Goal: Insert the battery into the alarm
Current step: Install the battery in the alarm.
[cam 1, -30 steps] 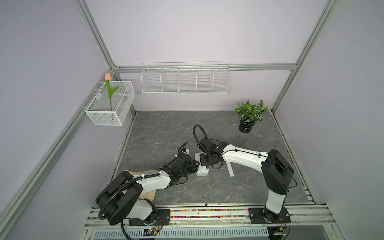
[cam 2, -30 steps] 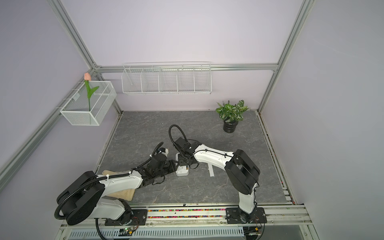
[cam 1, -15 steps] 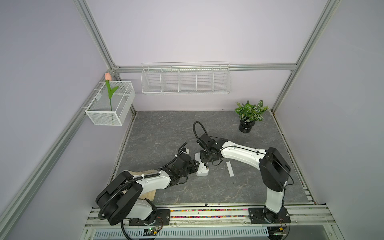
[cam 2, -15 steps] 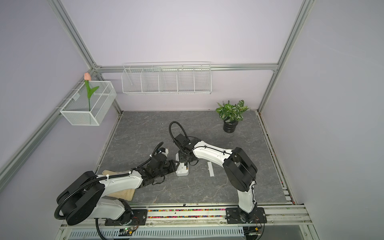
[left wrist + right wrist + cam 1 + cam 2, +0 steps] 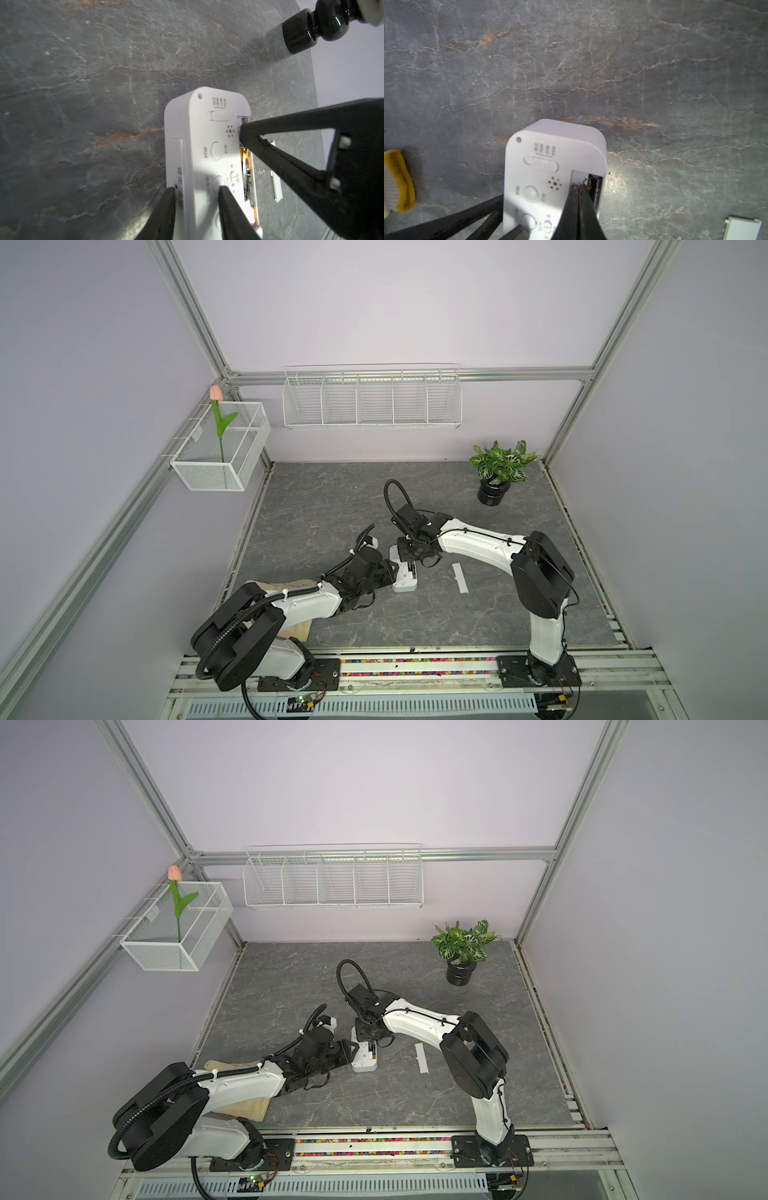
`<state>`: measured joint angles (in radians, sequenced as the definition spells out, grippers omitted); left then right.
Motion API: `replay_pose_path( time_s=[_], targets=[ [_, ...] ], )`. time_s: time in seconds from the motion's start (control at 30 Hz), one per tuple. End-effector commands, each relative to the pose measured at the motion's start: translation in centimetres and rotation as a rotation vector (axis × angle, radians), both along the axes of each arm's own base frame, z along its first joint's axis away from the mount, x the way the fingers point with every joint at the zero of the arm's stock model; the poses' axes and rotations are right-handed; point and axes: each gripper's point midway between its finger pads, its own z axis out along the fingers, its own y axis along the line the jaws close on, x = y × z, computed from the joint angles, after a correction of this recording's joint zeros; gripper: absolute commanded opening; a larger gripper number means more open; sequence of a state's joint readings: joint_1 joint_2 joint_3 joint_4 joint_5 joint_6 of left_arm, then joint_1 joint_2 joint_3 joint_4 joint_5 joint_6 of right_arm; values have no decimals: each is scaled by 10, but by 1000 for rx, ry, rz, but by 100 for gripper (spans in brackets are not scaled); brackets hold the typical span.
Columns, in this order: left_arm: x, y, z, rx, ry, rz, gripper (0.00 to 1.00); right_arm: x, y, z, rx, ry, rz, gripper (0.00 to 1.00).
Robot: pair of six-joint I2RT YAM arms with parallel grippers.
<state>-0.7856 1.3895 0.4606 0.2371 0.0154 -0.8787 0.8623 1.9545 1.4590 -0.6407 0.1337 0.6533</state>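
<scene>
Slid right gripper (image 5: 578,186), tips together, to slot (image 5: 595,182) far end, with left gripper (image 5: 197,192) clamped on alarm (image 5: 197,128); probably needed gentle press on battery (image 5: 247,179).

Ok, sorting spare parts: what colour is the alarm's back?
White; the alarm shows best in the left wrist view.

The alarm (image 5: 199,145) is white with grey print on its back. The battery (image 5: 247,182) is black and gold. My left gripper (image 5: 197,188) and right gripper (image 5: 578,185) are black. The table (image 5: 332,510) is dark grey, veined white and rust. At three o'clock from the alarm, a white cover strip (image 5: 460,577); at one o'clock, a plant (image 5: 503,457), green leaves veined white, in a black pot (image 5: 492,494).
</scene>
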Motion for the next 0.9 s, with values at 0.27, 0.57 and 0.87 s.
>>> replay_pose_path(
  time_s=[0.27,0.57,0.87],
  targets=[
    [-19,32,-42,143,118,52,37,-51,-19,-44,-128,99,38,7],
    [-20,36,-47,157,134,75,37,-77,-41,-64,-158,122,5,7],
    [-19,36,-47,159,137,81,37,-93,-43,-79,-183,134,17,7]
  ],
)
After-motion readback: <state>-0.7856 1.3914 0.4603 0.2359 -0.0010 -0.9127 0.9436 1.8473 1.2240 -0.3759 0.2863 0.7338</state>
